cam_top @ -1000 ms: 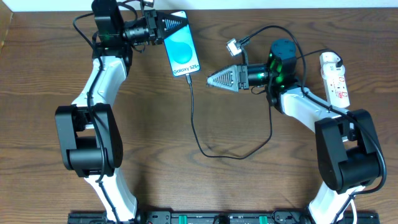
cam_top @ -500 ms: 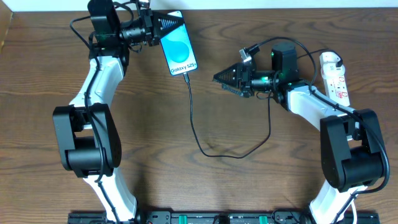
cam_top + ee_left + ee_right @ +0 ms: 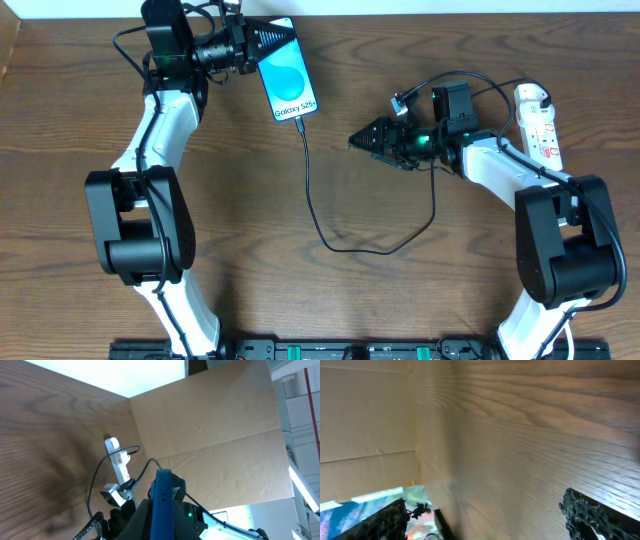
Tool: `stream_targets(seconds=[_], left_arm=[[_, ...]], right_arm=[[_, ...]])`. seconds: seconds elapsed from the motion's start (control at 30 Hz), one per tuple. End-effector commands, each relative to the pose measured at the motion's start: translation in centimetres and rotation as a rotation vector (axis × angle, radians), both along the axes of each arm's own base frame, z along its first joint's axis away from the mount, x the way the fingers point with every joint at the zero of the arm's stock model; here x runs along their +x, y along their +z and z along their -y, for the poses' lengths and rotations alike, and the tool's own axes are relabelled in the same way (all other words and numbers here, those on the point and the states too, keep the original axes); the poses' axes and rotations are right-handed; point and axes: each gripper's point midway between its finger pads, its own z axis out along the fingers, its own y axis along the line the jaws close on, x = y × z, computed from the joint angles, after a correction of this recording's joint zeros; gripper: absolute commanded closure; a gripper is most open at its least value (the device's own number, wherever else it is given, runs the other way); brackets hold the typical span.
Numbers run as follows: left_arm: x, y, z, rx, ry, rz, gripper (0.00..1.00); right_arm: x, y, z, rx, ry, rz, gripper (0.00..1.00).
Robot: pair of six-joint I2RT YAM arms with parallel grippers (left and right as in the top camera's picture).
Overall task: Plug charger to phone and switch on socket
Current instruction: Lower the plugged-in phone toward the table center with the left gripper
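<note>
Nearest the arm bases, the charger (image 3: 307, 180) lay slack on the wooden table (image 3: 240, 220). Its black cable curved round in a loose loop and then ran straight up the table toward the far side. To the right, the other end of the loop climbed behind the right forearm, and I could not follow it from there.

Farther out, the right gripper (image 3: 358, 142) hung over bare wood with its tip pointing left toward the straight run of cable. It was near the cable but touched neither it nor anything else. In the wrist view its dark textured fingers (image 3: 592, 510) stood spread wide, with only table grain between them. The socket (image 3: 540, 128) lay lengthwise at the right edge, behind that arm's elbow and well apart from the spread pincer.

Farther still, the charger's small tip met the lower short edge of the phone (image 3: 290, 82), which was held in the air, slightly tilted, with its teal screen facing the overhead camera. At the far edge, the left gripper (image 3: 272, 40) was pinched onto the phone's upper end. Its wrist camera showed the phone edge-on between the fingers as a thin blue slab, with a cardboard wall (image 3: 210, 425) beyond.
</note>
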Motion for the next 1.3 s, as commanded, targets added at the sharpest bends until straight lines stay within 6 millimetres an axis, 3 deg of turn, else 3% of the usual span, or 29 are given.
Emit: stream_targets(seconds=[0.0,0.13,0.3,0.57,0.7,0.9,1.17,1.27], left_arm=[[-0.5,1.3,-0.2,0.002,-0.001,0.034,0.93],[-0.5,1.2,-0.1,0.003,-0.002,0.036,0.93],[-0.5,0.0,-0.1,0.022,0.006,0.005,0.92],[-1.6,-5.2,2.4,0.139,0.015,-0.109,0.93],[-2.9,-8.9,4.3,0.278,0.02,-0.165,0.93],[-5.8,-13.2,7.8,0.485,-0.04,-0.171,0.93],[-7.6,-17.1,11.2,0.665,-0.054,-0.18,0.92],[-8.2,-17.6,12.2,0.677,-0.077,-0.177,0.93]], right_arm=[[1.2,0.4,1.4,-0.11,-0.041,0.083,0.03],[1.4,0.2,3.7,-0.283,-0.095,0.104,0.02],[1.9,2.3,6.4,-0.44,-0.188,0.161,0.01],[2.4,6.5,11.7,-0.659,-0.411,0.261,0.01],[2.5,8.1,12.5,-0.679,-0.454,0.304,0.01],[2.6,8.3,12.9,-0.701,-0.458,0.321,0.01],[2.5,8.3,12.9,-0.702,-0.457,0.318,0.01],[2.5,8.2,12.9,-0.703,-0.456,0.317,0.01]])
